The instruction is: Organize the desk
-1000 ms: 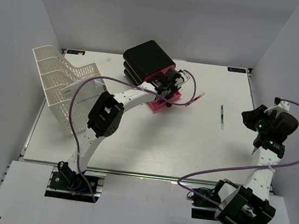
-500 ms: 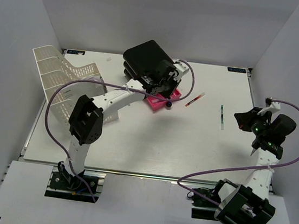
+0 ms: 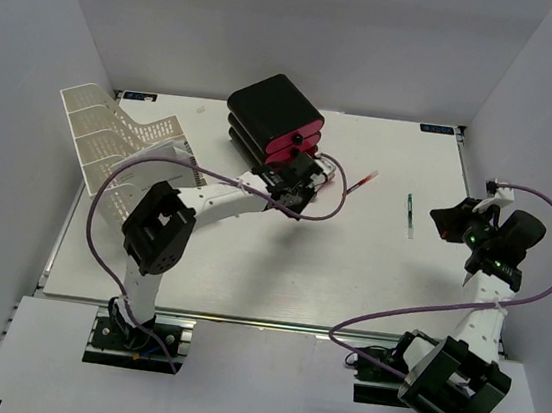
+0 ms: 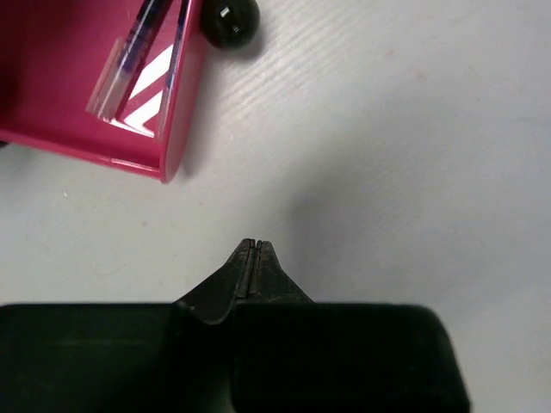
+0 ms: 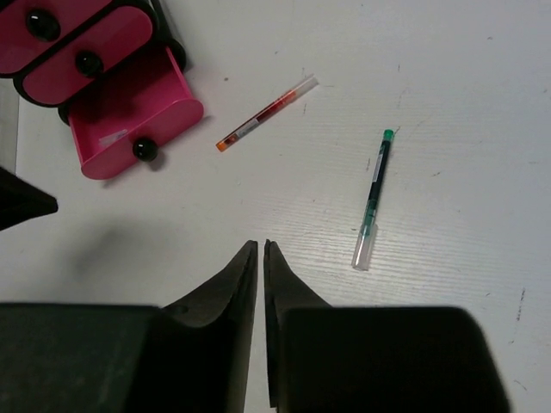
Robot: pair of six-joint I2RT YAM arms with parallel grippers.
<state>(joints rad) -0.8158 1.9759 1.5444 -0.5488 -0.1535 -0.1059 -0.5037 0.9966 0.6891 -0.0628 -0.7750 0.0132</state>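
Desk (image 3: 349, 266): white flat rectangle filling the grey-walled bay, long axis left to right, metal rail on the near edge, finely grained surface.
Left gripper (image 4: 253, 249): black pointed fingers pressed together, empty, over the desk beside the pink drawer (image 4: 95, 95).
Right gripper (image 5: 260, 249): closed to a slit, empty, over the desk's right side.
Pink drawer: glossy plastic, round black knob (image 4: 229, 21), perhaps 2 clear pens inside.
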